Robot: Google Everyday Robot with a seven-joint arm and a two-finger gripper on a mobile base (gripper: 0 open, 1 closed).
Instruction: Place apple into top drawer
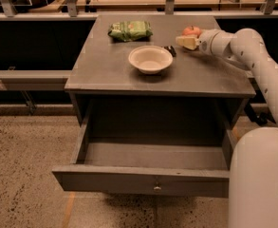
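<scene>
The apple [191, 31], small and red, sits on the cabinet top [110, 70] near its back right. My gripper [184, 42], cream-tipped on a white arm coming in from the right, is closing around the apple, low over the surface. It holds nothing that I can see. The top drawer [143, 179] is pulled wide open below the cabinet top. Its flat grey front has a small metal knob [156, 188], and nothing shows inside it.
A cream bowl [150, 59] stands mid-top, left of the gripper. A green snack bag [130, 30] lies at the back left. A small dark object [170, 50] lies between bowl and gripper. My white base [259, 179] fills the lower right beside the drawer.
</scene>
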